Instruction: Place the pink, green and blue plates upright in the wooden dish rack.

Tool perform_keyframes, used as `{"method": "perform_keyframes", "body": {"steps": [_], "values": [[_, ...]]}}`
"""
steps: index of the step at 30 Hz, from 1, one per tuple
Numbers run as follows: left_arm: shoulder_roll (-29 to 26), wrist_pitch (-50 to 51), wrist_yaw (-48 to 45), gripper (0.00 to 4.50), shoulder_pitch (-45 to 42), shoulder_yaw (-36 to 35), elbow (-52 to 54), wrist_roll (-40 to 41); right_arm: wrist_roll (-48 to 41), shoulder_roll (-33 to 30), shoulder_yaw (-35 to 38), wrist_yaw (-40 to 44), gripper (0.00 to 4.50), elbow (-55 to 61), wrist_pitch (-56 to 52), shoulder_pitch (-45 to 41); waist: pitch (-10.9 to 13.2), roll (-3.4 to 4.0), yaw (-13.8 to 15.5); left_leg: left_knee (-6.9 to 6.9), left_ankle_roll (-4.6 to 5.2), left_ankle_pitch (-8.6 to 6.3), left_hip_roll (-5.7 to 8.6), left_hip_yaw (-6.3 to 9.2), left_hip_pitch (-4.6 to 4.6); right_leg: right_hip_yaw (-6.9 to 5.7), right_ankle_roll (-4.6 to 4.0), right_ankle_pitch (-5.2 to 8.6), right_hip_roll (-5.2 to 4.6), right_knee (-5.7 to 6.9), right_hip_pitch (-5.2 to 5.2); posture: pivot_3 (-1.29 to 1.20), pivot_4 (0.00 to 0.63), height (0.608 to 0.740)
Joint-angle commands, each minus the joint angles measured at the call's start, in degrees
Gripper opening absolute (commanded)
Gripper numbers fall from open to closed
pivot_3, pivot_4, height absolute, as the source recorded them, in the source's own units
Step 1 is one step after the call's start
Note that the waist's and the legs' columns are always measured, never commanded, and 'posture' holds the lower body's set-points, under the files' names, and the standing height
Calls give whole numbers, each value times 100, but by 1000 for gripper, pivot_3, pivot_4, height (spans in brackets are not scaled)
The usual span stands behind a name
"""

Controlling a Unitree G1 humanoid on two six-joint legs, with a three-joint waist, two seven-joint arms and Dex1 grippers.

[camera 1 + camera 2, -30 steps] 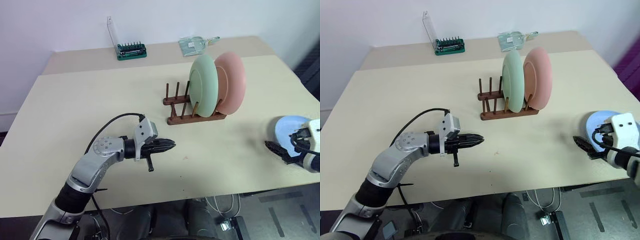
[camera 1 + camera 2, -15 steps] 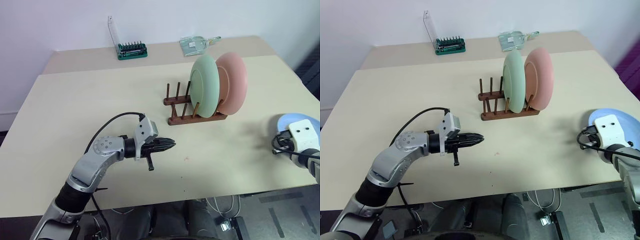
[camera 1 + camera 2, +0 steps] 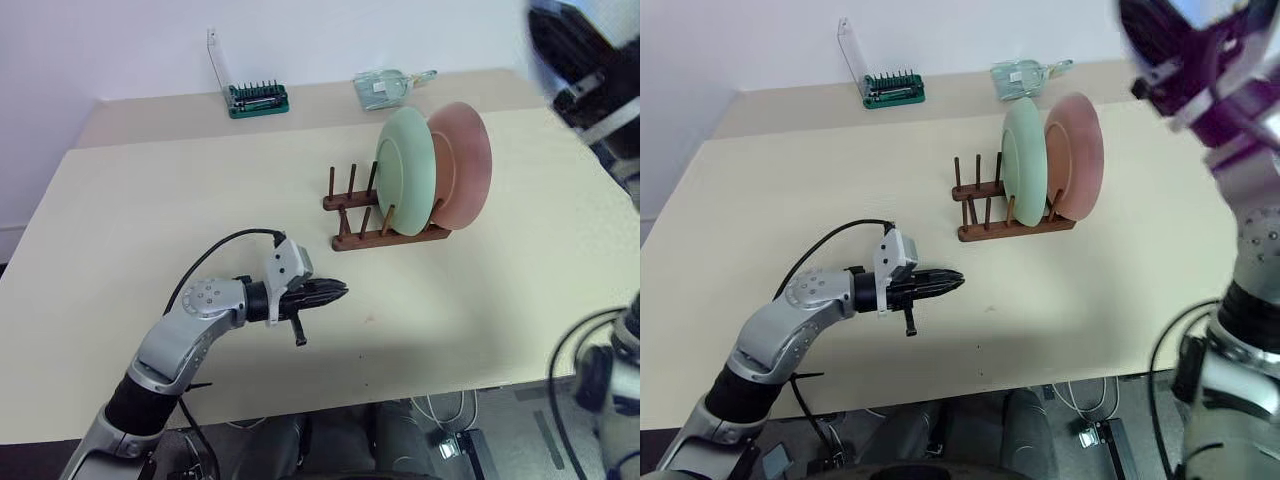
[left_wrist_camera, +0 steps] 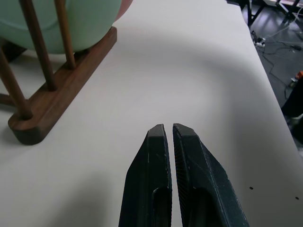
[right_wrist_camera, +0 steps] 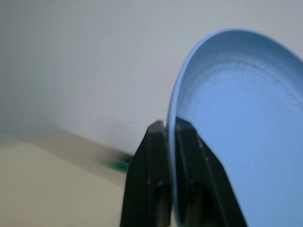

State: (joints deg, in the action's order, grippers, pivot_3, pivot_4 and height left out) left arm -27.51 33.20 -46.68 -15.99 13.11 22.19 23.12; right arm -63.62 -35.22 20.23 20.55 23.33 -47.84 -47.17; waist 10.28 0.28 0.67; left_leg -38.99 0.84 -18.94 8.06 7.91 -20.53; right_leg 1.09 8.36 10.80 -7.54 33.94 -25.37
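1. While raised high near the top right of the head views, right gripper (image 5: pixel 169 130) clamped on the rim of the blue plate (image 5: pixel 241 127), fingers (image 5: pixel 152 156) pinching its edge from both sides; plate held up in the air, well above the surface (image 3: pixel 150 210).
2. Lower down, left gripper (image 4: pixel 168 132) hovering just over the surface, pointing toward the wooden dish rack (image 3: pixel 385 215), fingers (image 4: pixel 151 165) pressed together on nothing.
3. Standing upright in the rack: green plate (image 3: pixel 405 170) and pink plate (image 3: pixel 462 165), side by side in neighbouring slots at the rack's right end, green to the left of pink.
4. Left part of the rack: bare pegs, free slots.
5. Rack near the middle of the surface, close to the left gripper.
6. Along the far edge by the wall: green bit holder (image 3: pixel 258 98) with a clear lid tilted up, and a clear packet (image 3: pixel 385 88) to its right.
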Motion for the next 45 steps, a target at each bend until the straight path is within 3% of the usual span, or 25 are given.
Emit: {"method": "perform_keyframes", "body": {"steps": [1,6,22,25,27,29,32,36,38,41,45], "values": [[-151,-97,24,217,82,-337,-75,24,-1650,546,-221,-1155,30,-6,-357,-293,1,1,5,0,-2,1,0,0,-1,0,-1,0,-1,3,-2,0,150,738],[-405,-255,2,217,131,-626,-292,-33,-3110,1215,-696,-2836,30,-526,-238,-359,1,1,3,-2,-5,3,4,1,1,1,-2,-1,-2,12,-3,0,150,738],[-456,-222,41,217,139,-696,-156,27,-2834,1825,-915,-4039,30,-1758,25,-115,1,3,-27,1,-6,4,4,-4,-2,2,-2,-1,1,18,-16,0,150,738],[-441,-214,41,217,125,-673,-146,25,-2714,1871,-891,-3930,972,-1834,34,-136,1,4,-32,2,-6,4,4,-4,-3,2,-2,-1,1,18,-16,0,150,738],[-436,-211,43,217,131,-672,-139,26,-2466,1846,-906,-3729,1976,-1791,70,-175,1,4,-36,2,-6,4,4,-4,-3,2,-2,-1,1,18,-16,0,150,738],[-428,-204,44,217,140,-661,-122,28,-1595,1491,-1175,-3215,2941,-1583,130,-257,1,4,-37,2,-6,4,4,-4,-3,2,-2,-1,2,18,-17,0,150,738],[-409,-186,69,217,147,-645,-91,24,-177,728,-1712,-2214,2941,-1169,354,-298,1,5,-11,0,-5,4,7,-8,-7,1,-1,-1,0,17,-19,0,150,738],[-390,-204,169,217,197,-670,-23,-18,1083,-45,-1928,-1148,2941,-633,903,-35,1,4,-11,2,-4,3,6,-10,-9,1,0,-1,0,16,-22,0,150,738],[-417,-249,244,217,270,-772,-30,-46,1174,-635,-1409,-265,2941,-36,1177,664,0,-1,15,3,-4,3,5,-11,-9,1,0,-1,0,12,-21,0,150,738],[-465,-374,370,217,364,-930,-121,-137,604,-1193,60,621,2941,377,1129,1966,1,-4,70,3,4,-2,6,0,-10,-9,3,1,-1,0,-9,0,150,738],[-504,-553,519,217,398,-1171,-387,-243,510,-1581,1787,1635,2941,378,923,3964,2,-4,171,-2,12,-6,10,-13,-8,-2,4,0,-8,-8,-4,0,150,738]]}}
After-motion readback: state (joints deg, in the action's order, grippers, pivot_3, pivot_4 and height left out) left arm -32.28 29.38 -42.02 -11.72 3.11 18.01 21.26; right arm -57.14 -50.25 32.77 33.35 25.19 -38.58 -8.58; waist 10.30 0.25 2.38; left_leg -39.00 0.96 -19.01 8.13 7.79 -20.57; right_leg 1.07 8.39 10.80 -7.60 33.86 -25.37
